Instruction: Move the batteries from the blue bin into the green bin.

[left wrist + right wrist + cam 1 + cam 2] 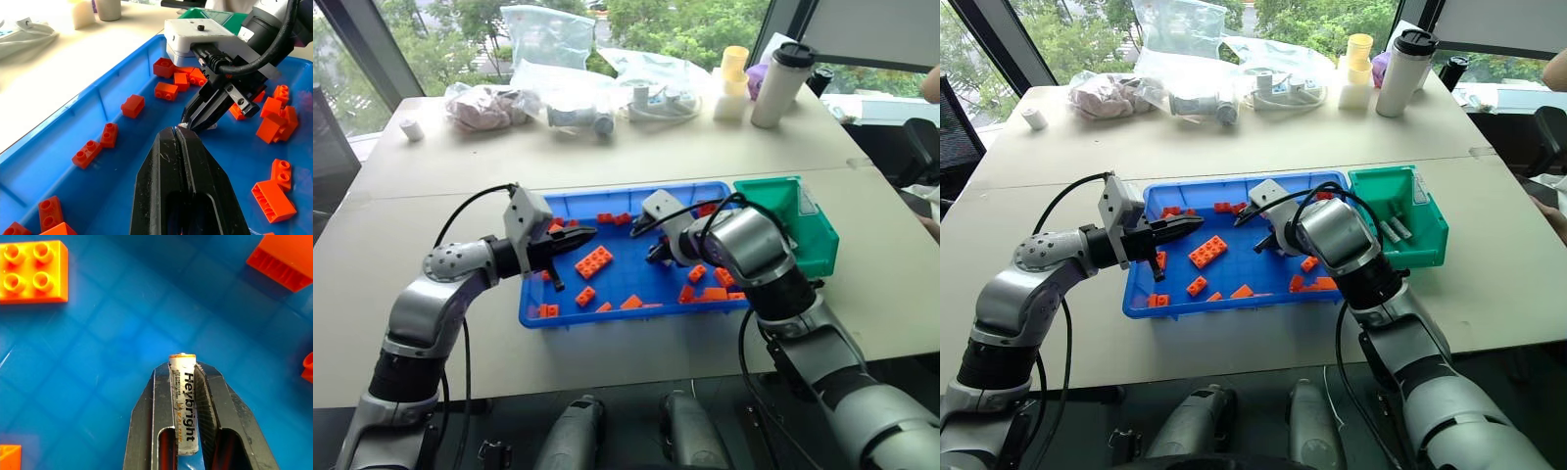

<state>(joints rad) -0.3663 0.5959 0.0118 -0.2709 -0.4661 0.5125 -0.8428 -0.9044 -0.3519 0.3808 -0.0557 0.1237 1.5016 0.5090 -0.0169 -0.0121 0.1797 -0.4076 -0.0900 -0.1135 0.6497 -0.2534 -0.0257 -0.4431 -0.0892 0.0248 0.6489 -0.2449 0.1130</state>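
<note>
Scuffed white cylinder of a battery [185, 401], black lettering along its length, sitting lengthwise between the closed black fingers of the right end effector [186, 382], low over the floor of the wide shallow blue plastic bin [533, 315]. Possibly slipping out endwise during the carry, given the smooth round casing, or clipping the tall wall of the small deep teal-green plastic bin [1430, 257], already holding two such cylinders. Left end effector [177, 134] hanging shut and empty just beside the right one.

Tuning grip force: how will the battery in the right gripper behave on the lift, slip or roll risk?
The battery looks rigid, a smooth labelled cylinder, so it could slip lengthwise between the right gripper's fingers. They clamp along its sides, so a twist seems unlikely. If dropped on the blue bin's flat floor, it would probably roll.
</note>
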